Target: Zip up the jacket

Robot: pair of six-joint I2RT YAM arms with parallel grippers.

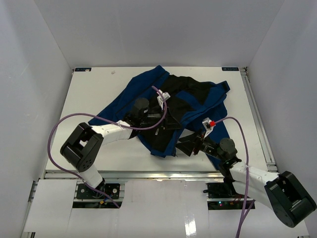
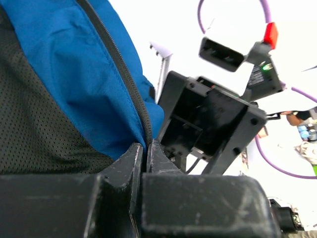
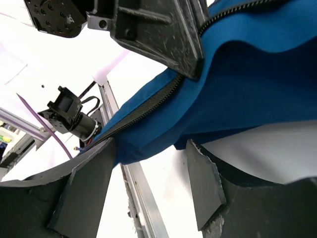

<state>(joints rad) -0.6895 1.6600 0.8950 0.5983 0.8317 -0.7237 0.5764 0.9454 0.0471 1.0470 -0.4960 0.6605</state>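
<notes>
The royal-blue jacket (image 1: 143,89) lies open on the white table (image 1: 99,94), its black lining (image 1: 190,94) facing up. My left gripper (image 1: 173,128) (image 2: 145,148) is shut on the jacket's zipper edge (image 2: 124,69) near the bottom hem and holds it lifted. In the left wrist view, blue fabric (image 2: 74,64) and mesh lining (image 2: 29,124) fill the left side. My right gripper (image 1: 185,145) (image 3: 148,148) is open just below the left one. The blue hem (image 3: 247,74) with its zipper tape (image 3: 148,106) hangs between the spread fingers and rests against the left finger (image 3: 86,183).
The table's metal front rail (image 3: 143,198) runs just under the right gripper. A rail (image 1: 257,114) borders the table's right side. White walls enclose the table. Purple cables (image 1: 64,124) loop over both arms. The right gripper's body (image 2: 208,119) sits close to the left fingers.
</notes>
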